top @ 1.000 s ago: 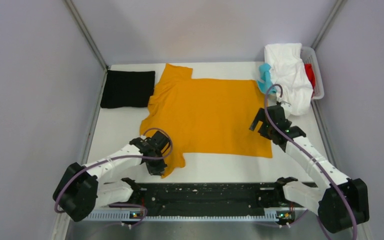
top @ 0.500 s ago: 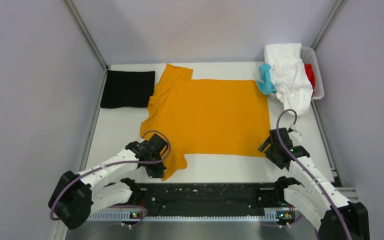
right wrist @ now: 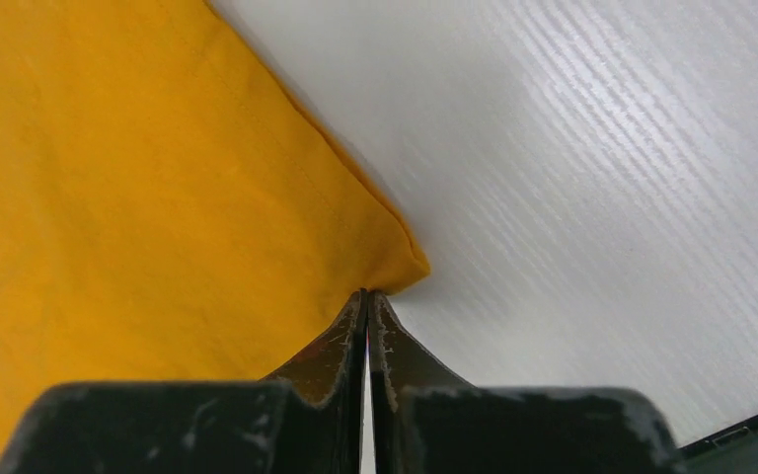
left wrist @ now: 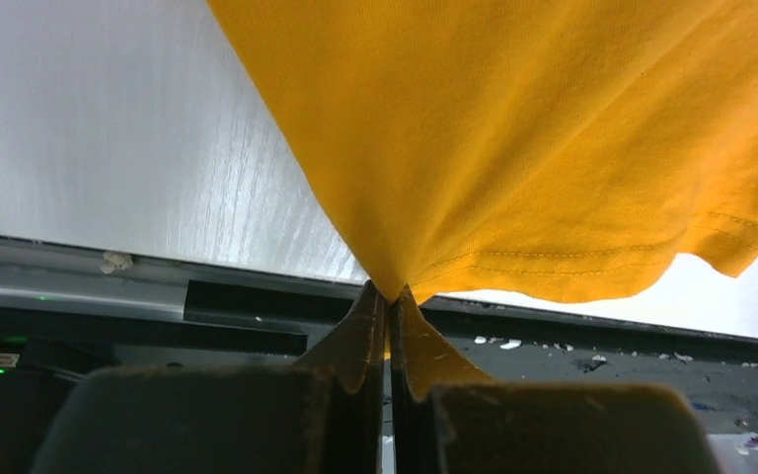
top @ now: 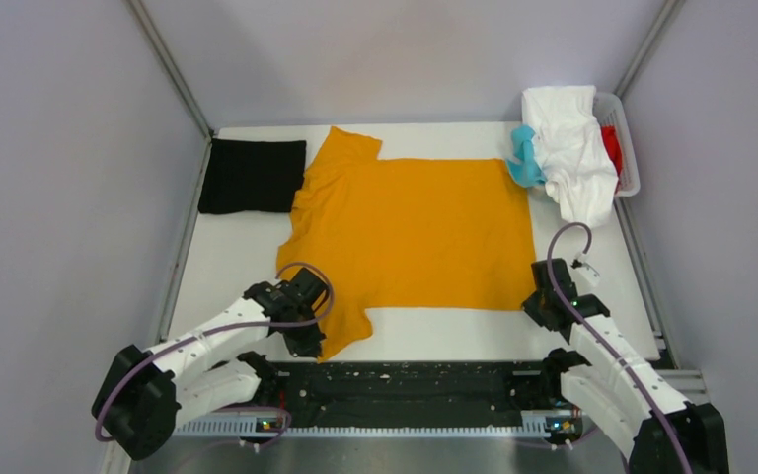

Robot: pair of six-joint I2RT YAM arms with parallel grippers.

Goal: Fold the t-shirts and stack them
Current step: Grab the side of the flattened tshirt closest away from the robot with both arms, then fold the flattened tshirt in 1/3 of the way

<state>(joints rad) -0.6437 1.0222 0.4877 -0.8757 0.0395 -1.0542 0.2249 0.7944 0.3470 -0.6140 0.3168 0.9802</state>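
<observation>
A mustard-orange t-shirt (top: 410, 232) lies spread flat across the middle of the table, collar to the left. My left gripper (top: 306, 341) is shut on its near sleeve edge; in the left wrist view the cloth (left wrist: 513, 128) fans out from the pinched tips (left wrist: 388, 292). My right gripper (top: 536, 304) is shut on the near right hem corner; in the right wrist view that corner (right wrist: 395, 259) bunches at the closed tips (right wrist: 365, 293). A black t-shirt (top: 252, 176) lies folded at the far left.
A white basket (top: 632, 158) at the far right corner holds a white shirt (top: 572, 148) draped over its edge, a teal one (top: 525, 158) and a red one (top: 612, 148). The black rail (top: 405, 380) of the arm bases runs along the near edge. Walls close in left and right.
My right gripper came from the shirt's far right edge down to its near right corner and shut on it. The left gripper stayed shut on the sleeve, shifting slightly nearer.
</observation>
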